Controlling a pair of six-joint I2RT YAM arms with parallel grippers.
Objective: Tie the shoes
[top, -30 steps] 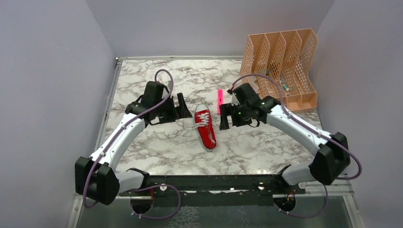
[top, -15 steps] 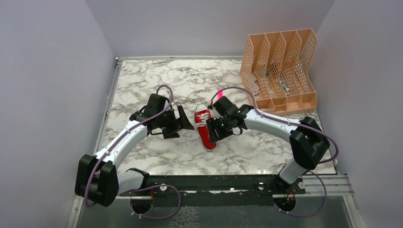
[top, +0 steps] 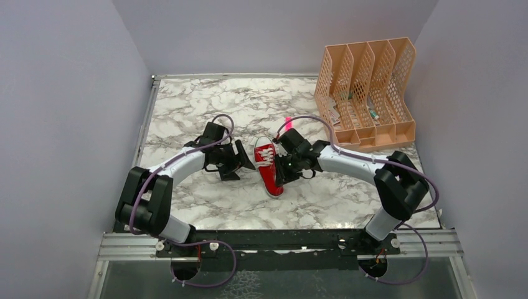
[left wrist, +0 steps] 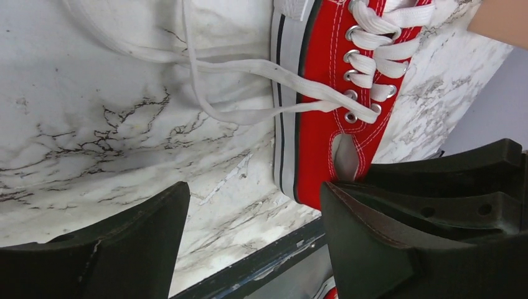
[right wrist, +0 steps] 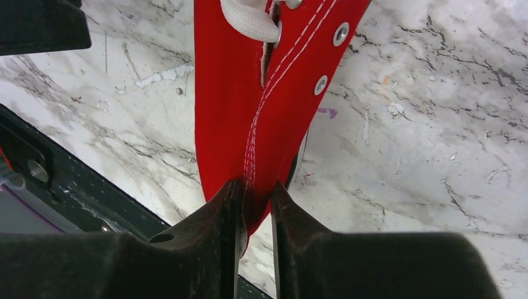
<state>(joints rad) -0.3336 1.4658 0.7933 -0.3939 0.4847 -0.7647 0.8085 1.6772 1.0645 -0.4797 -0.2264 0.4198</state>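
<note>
Red sneaker (top: 270, 176) is lying on the marble table (top: 187, 106), roughly in the middle between the two arms, toe pointing away from the bases. The right gripper (right wrist: 255, 196) is closing on a fold of the sneaker's red canvas. I think it's the upper edge down near the heel, but the wrist view is too close to be sure. The left gripper (left wrist: 249, 212) sits low just beside the sneaker with its fingers spread apart, nothing between them but bare table. The white laces (left wrist: 249, 67) are untied, the loose ends trailing off the eyelets across the marble on the left arm's side. A peach file rack (top: 367, 81) stands at the far right corner, and a pink marker (top: 287, 121) pokes out just behind the right arm.
</note>
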